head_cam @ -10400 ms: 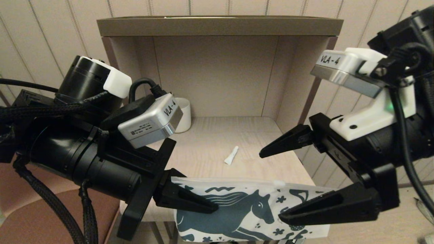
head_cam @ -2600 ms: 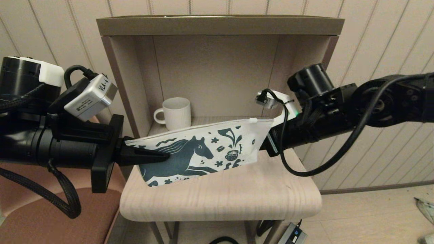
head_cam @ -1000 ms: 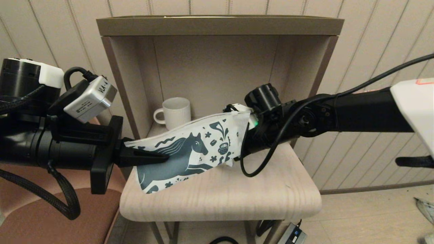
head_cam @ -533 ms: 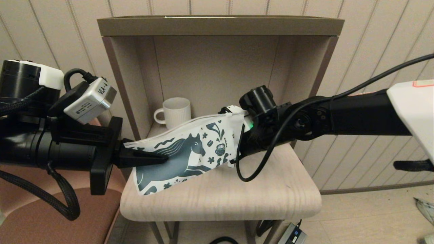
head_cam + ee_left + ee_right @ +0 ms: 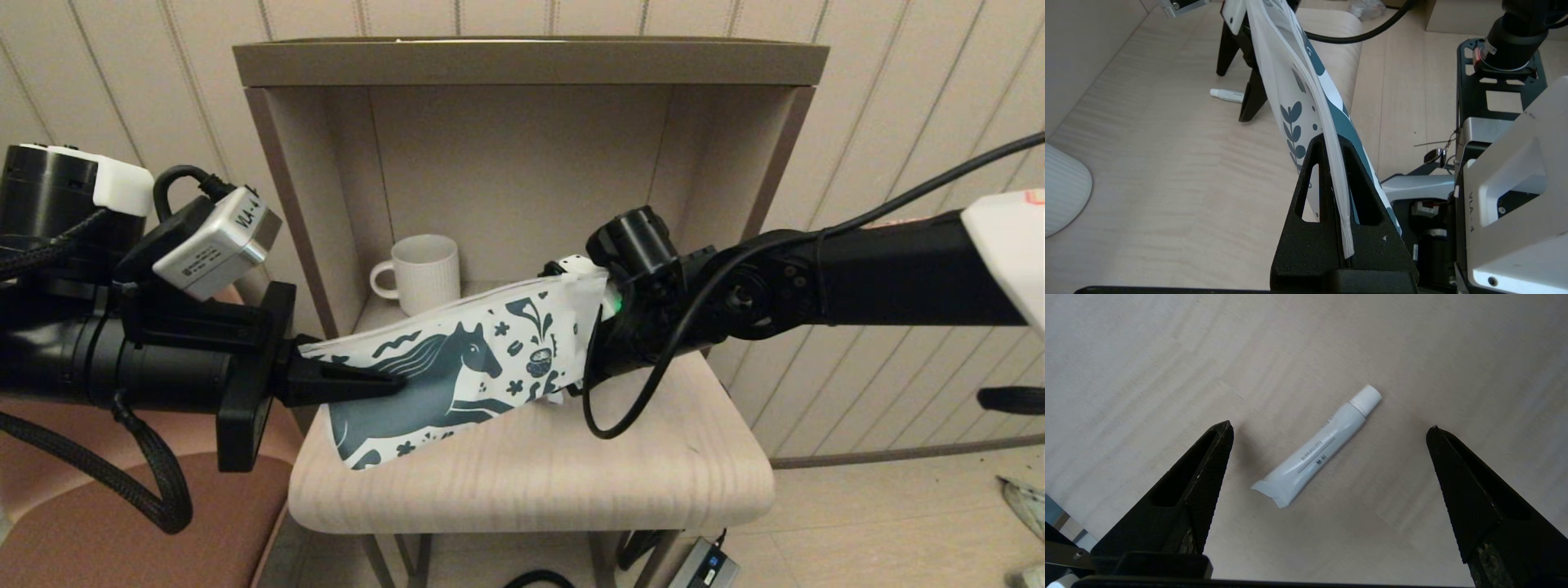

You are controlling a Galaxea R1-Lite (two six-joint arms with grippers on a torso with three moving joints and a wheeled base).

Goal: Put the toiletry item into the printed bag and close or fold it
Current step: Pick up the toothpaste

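The printed bag (image 5: 457, 359), white with a dark teal horse, hangs on edge above the wooden shelf top (image 5: 531, 474). My left gripper (image 5: 396, 378) is shut on its left end, and the pouch's rim (image 5: 1306, 94) is pinched between the fingers (image 5: 1333, 141). The toiletry item, a small white tube (image 5: 1316, 451), lies flat on the wood behind the bag; the head view hides it. My right gripper (image 5: 1329, 425) is open, pointing down, with a finger on each side of the tube (image 5: 1224, 94), and does not touch it. Its wrist (image 5: 645, 310) shows past the bag's right end.
A white ribbed mug (image 5: 420, 273) stands at the back left of the cubby, whose side walls (image 5: 286, 204) and roof close in the back half. A brown chair (image 5: 65, 506) is at the left. A power adapter (image 5: 706, 563) lies on the floor.
The right arm has come in from the bag's right end to behind the bag, and in the last half second it edged slightly right. The left gripper holds the bag still.
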